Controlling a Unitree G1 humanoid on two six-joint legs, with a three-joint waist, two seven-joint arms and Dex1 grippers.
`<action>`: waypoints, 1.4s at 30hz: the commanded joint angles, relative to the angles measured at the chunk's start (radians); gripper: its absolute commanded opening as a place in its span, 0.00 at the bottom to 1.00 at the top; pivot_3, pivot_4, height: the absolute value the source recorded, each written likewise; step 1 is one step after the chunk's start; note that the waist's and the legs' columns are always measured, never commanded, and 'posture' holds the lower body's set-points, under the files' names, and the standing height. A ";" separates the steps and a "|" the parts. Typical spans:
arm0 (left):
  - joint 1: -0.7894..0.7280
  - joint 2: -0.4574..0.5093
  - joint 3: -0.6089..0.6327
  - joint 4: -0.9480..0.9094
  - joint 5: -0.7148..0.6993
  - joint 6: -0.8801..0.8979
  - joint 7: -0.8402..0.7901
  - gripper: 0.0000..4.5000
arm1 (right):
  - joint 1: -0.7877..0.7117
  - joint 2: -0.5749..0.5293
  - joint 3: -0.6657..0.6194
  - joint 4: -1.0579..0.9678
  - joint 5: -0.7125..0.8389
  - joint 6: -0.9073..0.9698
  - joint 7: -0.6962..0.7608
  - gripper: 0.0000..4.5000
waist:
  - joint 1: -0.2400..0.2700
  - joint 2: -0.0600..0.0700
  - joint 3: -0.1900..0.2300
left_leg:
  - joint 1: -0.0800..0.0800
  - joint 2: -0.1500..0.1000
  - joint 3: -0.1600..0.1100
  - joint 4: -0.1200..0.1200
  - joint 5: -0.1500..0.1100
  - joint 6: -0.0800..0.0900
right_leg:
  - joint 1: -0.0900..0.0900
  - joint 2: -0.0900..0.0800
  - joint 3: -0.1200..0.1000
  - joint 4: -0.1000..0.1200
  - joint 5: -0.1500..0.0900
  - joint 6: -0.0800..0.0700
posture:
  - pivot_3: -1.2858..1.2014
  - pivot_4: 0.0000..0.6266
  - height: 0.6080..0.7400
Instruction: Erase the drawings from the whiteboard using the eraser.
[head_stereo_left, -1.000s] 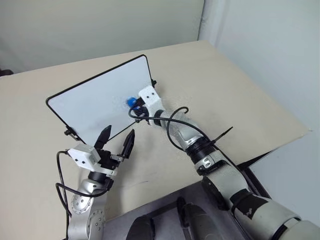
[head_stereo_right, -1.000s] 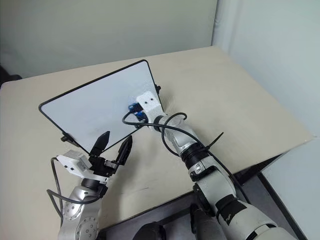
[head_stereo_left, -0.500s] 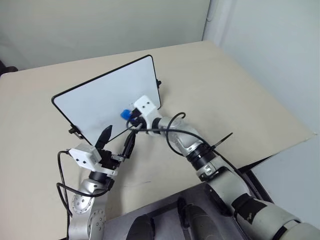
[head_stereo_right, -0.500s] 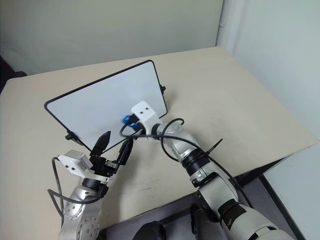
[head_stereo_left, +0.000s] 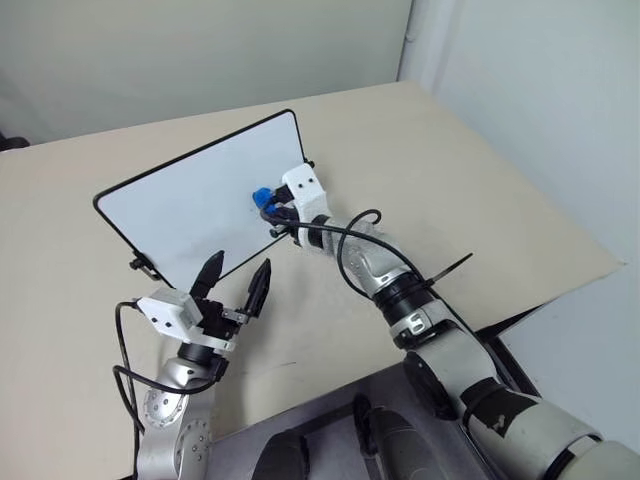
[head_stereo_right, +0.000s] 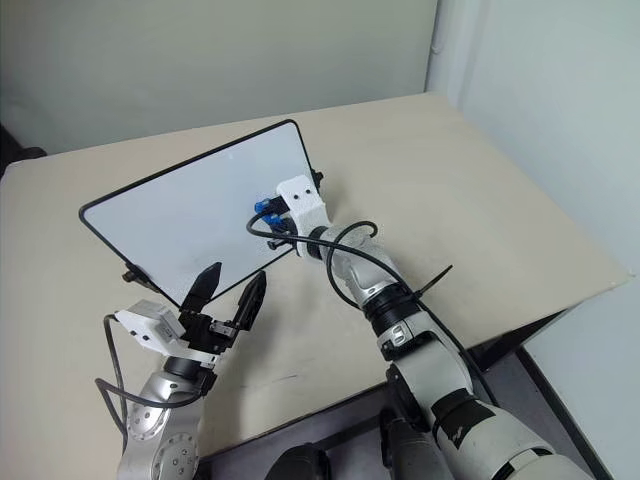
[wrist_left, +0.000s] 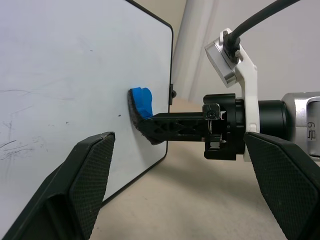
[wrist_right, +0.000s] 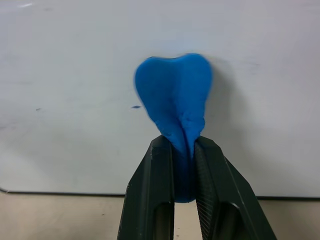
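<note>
Right gripper (wrist_right: 184, 165) pinches the blue eraser (wrist_right: 175, 107) flat against the whiteboard (head_stereo_left: 180, 205) near its right edge. Left gripper (head_stereo_left: 233, 283) hangs open below the board. Best press evenly and sweep over that faint speck (wrist_right: 136, 106).

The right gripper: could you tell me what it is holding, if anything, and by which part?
The right gripper holds the eraser, pinching its narrow near end between its two black fingers; the far end presses against the whiteboard.
</note>
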 joint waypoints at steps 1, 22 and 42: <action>-0.003 0.002 0.009 -0.029 -0.005 -0.011 -0.001 1.00 | 0.022 0.069 0.068 -0.062 -0.015 0.016 0.055 0.05 | -0.003 0.000 0.000 | 0.000 0.000 0.000 0.000 0.000 0.000 | 0.000 0.000 0.000 0.000 0.000 0.000 | 0.52 0.24 1.00; -0.016 0.008 0.018 -0.021 -0.006 -0.011 -0.004 1.00 | -0.073 0.052 -0.072 0.088 -0.014 -0.032 -0.108 0.05 | 0.003 0.000 0.000 | 0.000 0.000 0.000 0.001 0.000 0.000 | 0.000 0.000 0.000 0.000 0.001 -0.002 | 0.52 0.24 1.00; -0.031 0.008 0.002 -0.012 0.003 -0.008 -0.011 1.00 | 0.212 -0.161 -0.069 -0.480 0.012 0.343 -0.058 0.05 | 0.008 0.000 0.000 | 0.000 0.000 0.001 0.002 0.000 0.000 | 0.001 -0.001 0.000 0.000 0.004 -0.005 | 0.52 0.24 1.00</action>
